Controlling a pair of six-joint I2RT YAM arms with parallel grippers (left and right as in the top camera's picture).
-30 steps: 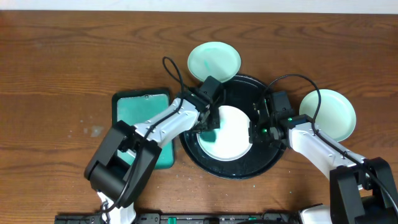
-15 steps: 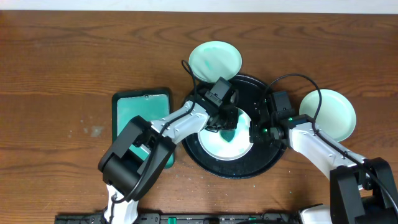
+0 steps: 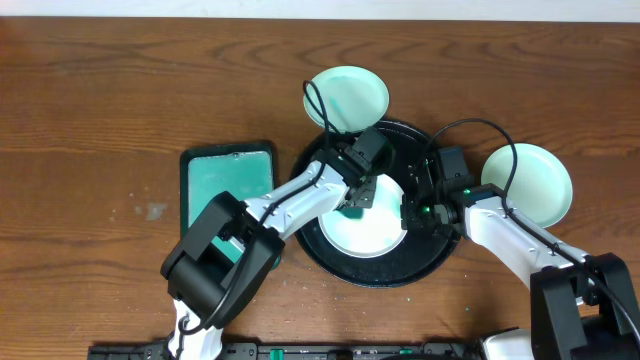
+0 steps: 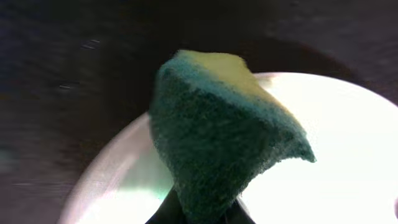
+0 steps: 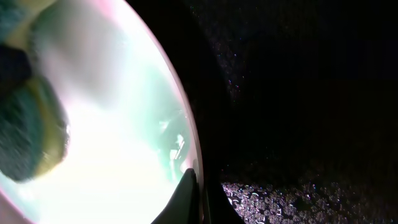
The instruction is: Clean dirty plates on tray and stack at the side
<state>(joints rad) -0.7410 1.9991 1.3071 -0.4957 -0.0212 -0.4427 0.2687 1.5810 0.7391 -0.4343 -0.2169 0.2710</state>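
Large round black tray with raised rim [image 3: 432,262] sits on the brown wooden counter [image 3: 120,90]. White round plate [image 3: 375,232] lies inside it. Left fingers [image 4: 199,208] clamped on a green-and-yellow scouring sponge [image 4: 221,134], held over the plate just left of its middle. Right fingers [image 5: 194,193] closed on the plate's right rim; wet black tray floor just beside them. Pale mint-green plate [image 3: 346,98] rests on the counter beyond the left fingers, another mint-green plate [image 3: 530,185] just right of the right fingers. Teal rectangular tray [image 3: 228,175] lies well left.
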